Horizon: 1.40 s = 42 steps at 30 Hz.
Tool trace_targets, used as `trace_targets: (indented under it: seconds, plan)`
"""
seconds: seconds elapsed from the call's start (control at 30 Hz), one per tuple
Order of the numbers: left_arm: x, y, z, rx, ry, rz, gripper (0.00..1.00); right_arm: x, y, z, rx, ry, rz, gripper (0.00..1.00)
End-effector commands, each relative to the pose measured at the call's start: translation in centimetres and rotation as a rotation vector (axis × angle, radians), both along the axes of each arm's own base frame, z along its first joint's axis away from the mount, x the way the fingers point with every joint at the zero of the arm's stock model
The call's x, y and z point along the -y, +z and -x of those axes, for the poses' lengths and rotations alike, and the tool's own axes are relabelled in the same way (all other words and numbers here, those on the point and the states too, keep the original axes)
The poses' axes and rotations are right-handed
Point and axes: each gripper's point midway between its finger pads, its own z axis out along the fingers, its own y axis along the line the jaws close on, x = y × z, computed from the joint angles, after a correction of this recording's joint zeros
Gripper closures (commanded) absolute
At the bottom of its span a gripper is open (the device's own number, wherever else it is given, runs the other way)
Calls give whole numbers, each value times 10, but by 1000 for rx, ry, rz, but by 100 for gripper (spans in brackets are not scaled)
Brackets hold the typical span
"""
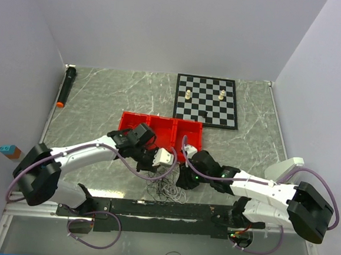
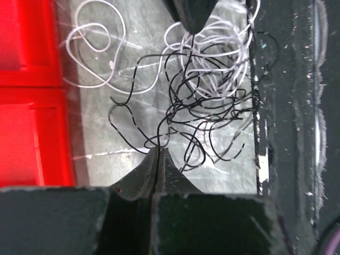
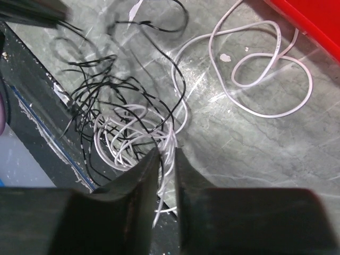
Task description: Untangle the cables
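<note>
A tangle of thin black cable (image 2: 196, 114) and white cable (image 2: 218, 64) lies on the marble table by the near rail; it also shows in the top view (image 1: 167, 189). No red cable shows in the tangle. A separate white loop (image 3: 263, 69) lies nearer the red tray. My left gripper (image 2: 160, 151) has its jaws pressed together on a black strand at the tangle's edge. My right gripper (image 3: 166, 154) has its jaws nearly together, with white strands (image 3: 133, 141) pinched between them. Each gripper's tip shows at the top of the other's wrist view.
A red compartment tray (image 1: 159, 126) stands just behind the grippers. The black mounting rail (image 1: 164, 210) runs along the near edge under part of the tangle. A chessboard (image 1: 206, 109) with pieces sits at the back right. A black marker (image 1: 66, 85) lies at the back left.
</note>
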Motion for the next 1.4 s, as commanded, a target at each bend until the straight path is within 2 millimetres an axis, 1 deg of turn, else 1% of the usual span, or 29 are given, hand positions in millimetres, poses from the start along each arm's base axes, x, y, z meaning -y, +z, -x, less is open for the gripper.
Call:
trace_targets:
  seconds: [0.0,0.03,0.1,0.2,0.23,0.27,0.47,0.53,0.6,0.67,0.73,0.77,0.8,0.83,0.9,0.93,1.0,1.1,1.17,1.27,1.37]
  plan:
    - [10,61,-9,81,-4,83,99,-12,15,-11,38,8,-35,81]
    - [11,73,-8,85,-4,95,99,-11,14,-10,34,8,-27,84]
    - [15,104,-8,87,4,136,99,-7,10,-10,31,4,-6,87]
    - [18,144,-2,84,2,186,99,-3,6,-9,27,1,19,87]
    - [20,163,-2,98,-7,213,99,-2,4,-9,25,-1,28,87]
    - [19,177,0,106,-14,222,99,-1,3,-9,25,-2,34,88]
    - [9,244,4,179,-3,279,99,8,-4,-9,2,-38,88,100]
    - [6,266,9,208,-3,318,99,11,-2,-10,1,-59,94,100]
    - [5,279,13,210,8,349,99,14,0,-13,11,-80,106,100]
    - [3,285,16,213,21,368,99,17,11,-18,51,-95,104,100]
    - [3,290,15,236,37,386,99,19,28,-25,108,-116,80,100]
    - [4,295,13,253,49,404,99,20,39,-30,143,-125,63,99]
    - [4,301,13,262,61,425,99,19,51,-33,173,-126,40,94]
    - [4,304,14,265,64,439,99,15,68,-36,220,-119,-4,79]
    - [5,303,18,256,56,442,99,6,103,-37,295,-95,-118,51]
    - [6,297,20,245,51,429,99,4,119,-39,334,-91,-163,43]
    - [6,285,21,222,53,404,99,0,151,-40,396,-78,-235,35]
    - [7,271,23,210,51,389,99,-8,189,-40,465,-43,-321,30]
    - [10,264,20,210,59,380,99,-13,206,-35,492,-12,-373,29]
    - [12,258,16,215,76,376,99,-18,221,-29,520,13,-425,28]
    - [14,254,11,220,95,376,99,-20,222,-25,526,20,-449,28]
